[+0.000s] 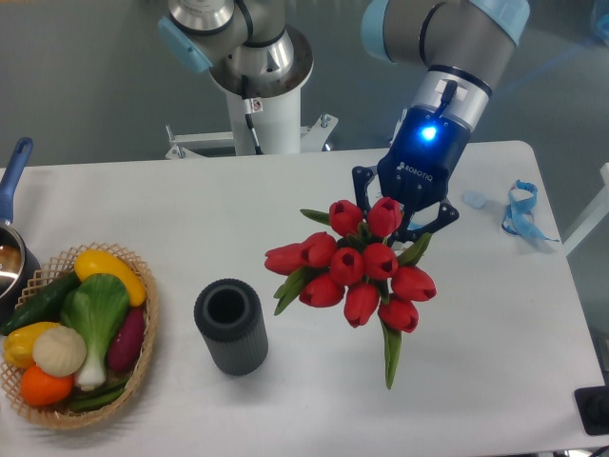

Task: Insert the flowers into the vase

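Observation:
The flowers (360, 271) are a bunch of red tulip buds with green leaves, hanging right of the table's centre with the buds facing the camera and one long leaf trailing down. My gripper (388, 217) is right behind and above the bunch, shut on its stem end. The buds hide its fingertips and the stems. The vase (230, 327), a short dark grey ribbed cylinder, stands upright with its hollow mouth open, to the left of and slightly below the flowers, apart from them.
A wicker basket (143, 367) of vegetables sits at the front left, with a pot (11, 249) and its blue handle behind it. A blue strap (521, 211) lies at the far right. The arm's white base (262, 105) stands at the back.

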